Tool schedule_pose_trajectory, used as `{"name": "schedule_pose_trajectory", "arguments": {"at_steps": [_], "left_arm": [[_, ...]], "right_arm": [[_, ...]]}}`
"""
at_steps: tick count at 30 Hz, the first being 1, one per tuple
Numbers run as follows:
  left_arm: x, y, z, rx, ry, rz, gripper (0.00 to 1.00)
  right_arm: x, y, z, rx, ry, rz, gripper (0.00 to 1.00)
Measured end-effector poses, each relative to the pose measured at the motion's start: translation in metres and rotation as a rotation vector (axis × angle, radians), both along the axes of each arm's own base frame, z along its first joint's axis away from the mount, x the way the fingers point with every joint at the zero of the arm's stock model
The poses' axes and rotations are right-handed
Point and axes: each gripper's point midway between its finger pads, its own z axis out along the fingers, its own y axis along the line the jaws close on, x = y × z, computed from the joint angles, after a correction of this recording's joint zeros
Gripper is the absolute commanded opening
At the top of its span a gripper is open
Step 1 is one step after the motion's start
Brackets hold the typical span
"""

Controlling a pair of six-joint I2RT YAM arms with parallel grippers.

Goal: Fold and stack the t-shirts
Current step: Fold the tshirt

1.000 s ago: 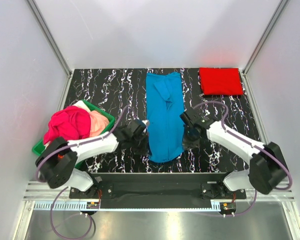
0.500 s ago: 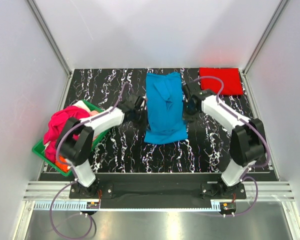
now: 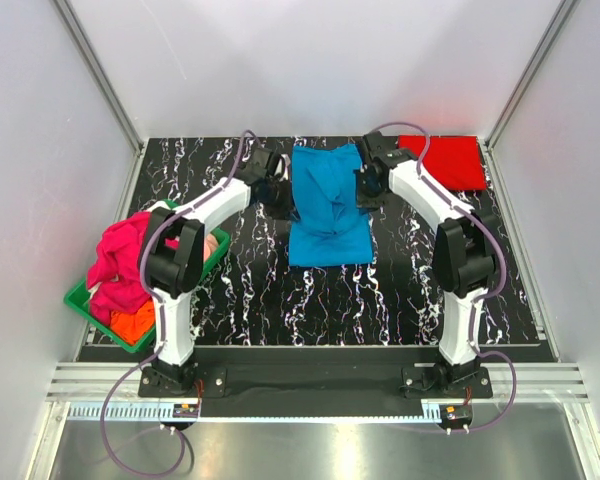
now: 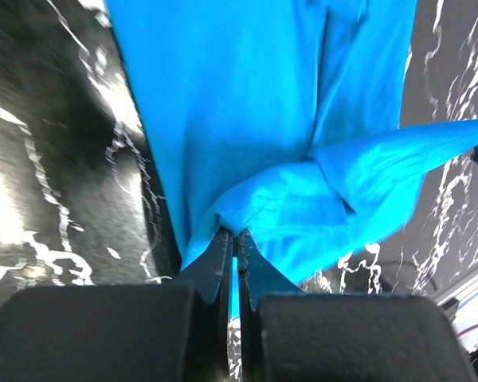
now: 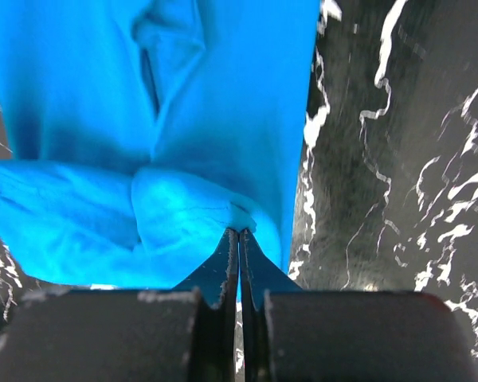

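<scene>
The bright blue t-shirt (image 3: pixel 327 210) lies in the middle back of the dark marbled table, its near part folded over toward the back. My left gripper (image 3: pixel 278 183) is shut on its left corner; in the left wrist view the cloth (image 4: pixel 287 143) bunches at the closed gripper (image 4: pixel 237 235). My right gripper (image 3: pixel 365 180) is shut on the right corner, which also shows in the right wrist view (image 5: pixel 239 232) with blue cloth (image 5: pixel 143 119) above it. A folded red t-shirt (image 3: pixel 442 161) lies at the back right. Magenta-pink (image 3: pixel 125 262) and orange (image 3: pixel 132 322) t-shirts sit in the basket.
A green plastic basket (image 3: pixel 80 300) stands at the table's left edge. White walls and metal posts close the table at the back and sides. Both arms stretch far toward the back, the left over the basket's corner.
Both grippers have carried the blue t-shirt's near edge from the front toward the back, folding it over itself. The shirt now looks about two-thirds as long.
</scene>
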Motion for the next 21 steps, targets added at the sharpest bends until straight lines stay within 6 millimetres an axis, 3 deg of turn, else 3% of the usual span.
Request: {"name": "schedule_pose_trajectory", "arguments": {"at_steps": [8, 21], "left_arm": [[0.032, 0.01, 0.014, -0.029, -0.034, 0.037, 0.0], [0.068, 0.011, -0.011, -0.054, -0.008, 0.042, 0.0]], "right_arm": [[0.036, -0.006, 0.017, 0.012, -0.066, -0.005, 0.0], [0.067, -0.02, -0.02, -0.019, -0.023, -0.019, 0.0]]}}
